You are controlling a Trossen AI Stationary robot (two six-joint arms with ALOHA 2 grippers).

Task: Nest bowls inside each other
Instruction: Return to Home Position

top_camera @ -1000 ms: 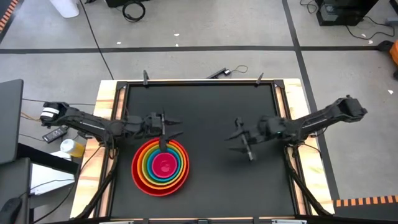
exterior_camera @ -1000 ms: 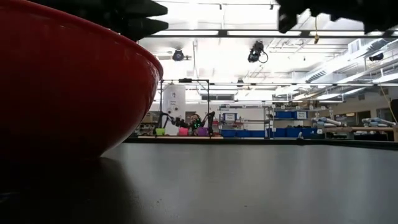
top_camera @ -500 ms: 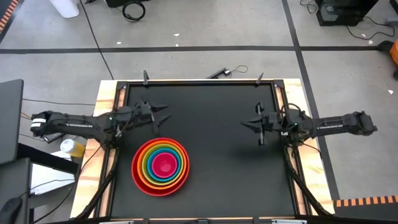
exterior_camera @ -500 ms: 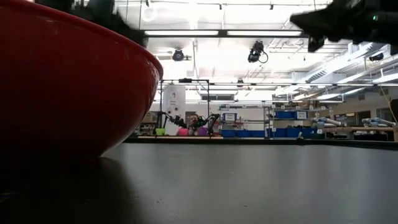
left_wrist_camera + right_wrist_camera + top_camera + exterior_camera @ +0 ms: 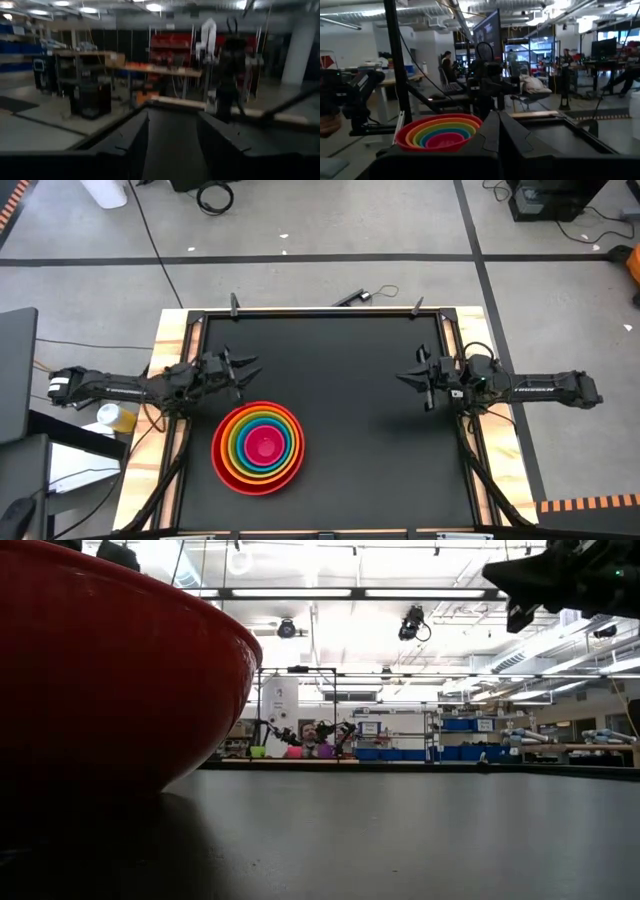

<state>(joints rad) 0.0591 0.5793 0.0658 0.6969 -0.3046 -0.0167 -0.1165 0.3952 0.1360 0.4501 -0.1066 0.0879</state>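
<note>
The bowls (image 5: pixel 258 447) sit nested in one stack near the table's front left: red outermost, then orange, yellow-green and blue, with pink innermost. The red bowl's base rests on the black table top (image 5: pixel 340 350). The low view shows that bowl's wall (image 5: pixel 110 670) up close, and the stack (image 5: pixel 440 132) also shows in the right wrist view. My left gripper (image 5: pixel 243 367) (image 5: pixel 172 120) hovers open by the table's left edge, beyond the stack's far side. Near the right edge my right gripper (image 5: pixel 405 378) (image 5: pixel 497 122) is shut on nothing.
Wooden rails (image 5: pixel 172 380) frame the black table top. A cable and a small dark part (image 5: pixel 358 296) lie just past the far edge. A yellow object (image 5: pixel 118 417) sits off the table beside the left arm. The table's middle lies bare between the two grippers.
My left gripper has drawn back from over the stack's far rim toward the table's left edge. My right gripper has pulled back toward the right edge and shut. The nested bowls have kept still.
</note>
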